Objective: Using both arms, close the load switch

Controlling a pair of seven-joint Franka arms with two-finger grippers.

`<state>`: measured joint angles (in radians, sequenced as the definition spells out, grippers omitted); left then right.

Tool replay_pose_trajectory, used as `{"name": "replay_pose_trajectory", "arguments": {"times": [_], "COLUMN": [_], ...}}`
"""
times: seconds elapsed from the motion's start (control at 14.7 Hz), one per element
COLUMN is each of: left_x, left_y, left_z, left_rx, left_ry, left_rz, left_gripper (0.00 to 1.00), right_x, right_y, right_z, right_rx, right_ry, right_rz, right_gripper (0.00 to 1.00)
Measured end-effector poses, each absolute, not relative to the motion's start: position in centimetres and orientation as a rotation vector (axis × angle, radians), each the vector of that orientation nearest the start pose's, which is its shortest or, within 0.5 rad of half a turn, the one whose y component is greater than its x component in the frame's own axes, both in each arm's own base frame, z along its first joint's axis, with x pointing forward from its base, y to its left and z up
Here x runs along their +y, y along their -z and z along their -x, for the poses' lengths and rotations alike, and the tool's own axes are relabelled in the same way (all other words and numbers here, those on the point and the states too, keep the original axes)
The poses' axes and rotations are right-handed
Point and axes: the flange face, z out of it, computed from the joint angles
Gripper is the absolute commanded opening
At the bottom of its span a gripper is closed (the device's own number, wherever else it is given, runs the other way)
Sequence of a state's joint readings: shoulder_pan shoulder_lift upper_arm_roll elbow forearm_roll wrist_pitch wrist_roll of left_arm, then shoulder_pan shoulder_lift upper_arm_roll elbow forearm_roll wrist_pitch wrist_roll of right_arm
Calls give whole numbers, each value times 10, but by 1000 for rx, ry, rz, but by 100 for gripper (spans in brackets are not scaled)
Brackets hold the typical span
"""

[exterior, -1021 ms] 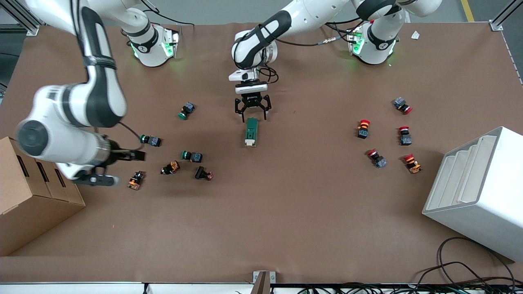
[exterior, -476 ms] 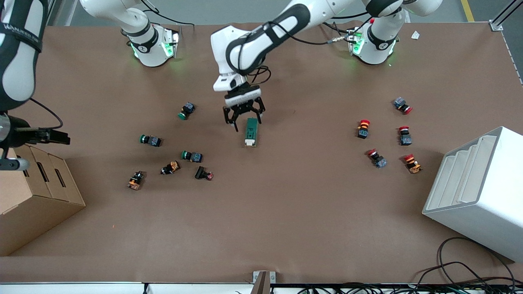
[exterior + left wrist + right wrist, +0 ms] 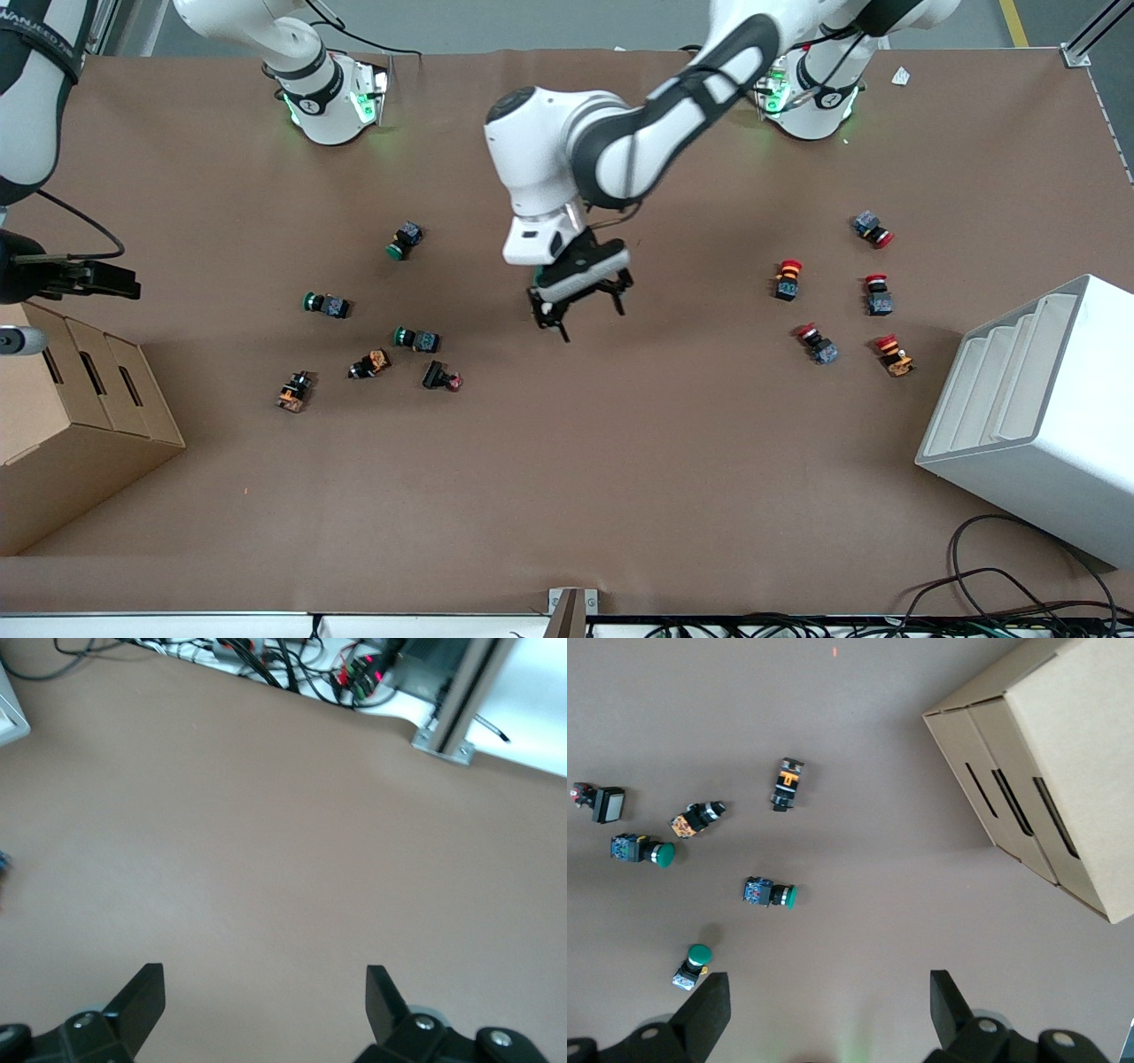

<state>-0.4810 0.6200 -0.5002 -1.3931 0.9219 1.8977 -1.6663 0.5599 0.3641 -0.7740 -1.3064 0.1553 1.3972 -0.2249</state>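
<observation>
My arms [image 3: 620,151] are white with black bands, green-lit bases [image 3: 341,102], black cables, and black two-finger grippers [image 3: 580,306].

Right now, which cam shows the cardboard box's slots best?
Right wrist view: the cardboard box lies close below it, with all three slots plain. The front view shows it at the right arm's end of the table, cut off by the frame edge. The left wrist view misses it.

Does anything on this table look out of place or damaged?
Nothing looks damaged. The push buttons lie tipped at mixed angles. The open left gripper hangs over the table's middle; the load switch is mostly hidden behind it. The open right gripper waits by the box.
</observation>
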Motion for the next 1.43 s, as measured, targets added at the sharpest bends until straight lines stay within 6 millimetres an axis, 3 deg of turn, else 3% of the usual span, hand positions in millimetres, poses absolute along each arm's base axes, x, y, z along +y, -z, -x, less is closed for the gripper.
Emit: {"name": "replay_pose_trajectory", "arguments": {"times": [0.2,0.48,0.61,0.88,1.09,1.29,1.43], "left_x": [-454,-353,-309,-252,-191,-129,-99], "left_y": [-439,-509,-540,-593,-629,-652,-659], "left_z": [-545,-593,-605,-602,-593,-579,-569], "left_rx": [-582,-572,-534,-481,-364,-287,-273], "left_ry": [735,588,545,438,348,234,154], "left_rz": [2781,2856,2901,3022,3085,3136,3153], "left_gripper": [100,100,100,100,100,100,100], "right_x": [-20,-35,-43,-32,-30,-34,-32], "right_y": [-569,-581,-584,-598,-605,-605,-608], "right_z": [-617,-607,-603,-593,-580,-561,-549], "right_rx": [-81,-24,38,46,38,35,26], "right_ry": [-315,-323,-336,-325,-280,-224,-205], "right_rz": [3163,3130,3099,3101,3110,3101,3113], "right_gripper": [100,100,100,100,100,100,100]}}
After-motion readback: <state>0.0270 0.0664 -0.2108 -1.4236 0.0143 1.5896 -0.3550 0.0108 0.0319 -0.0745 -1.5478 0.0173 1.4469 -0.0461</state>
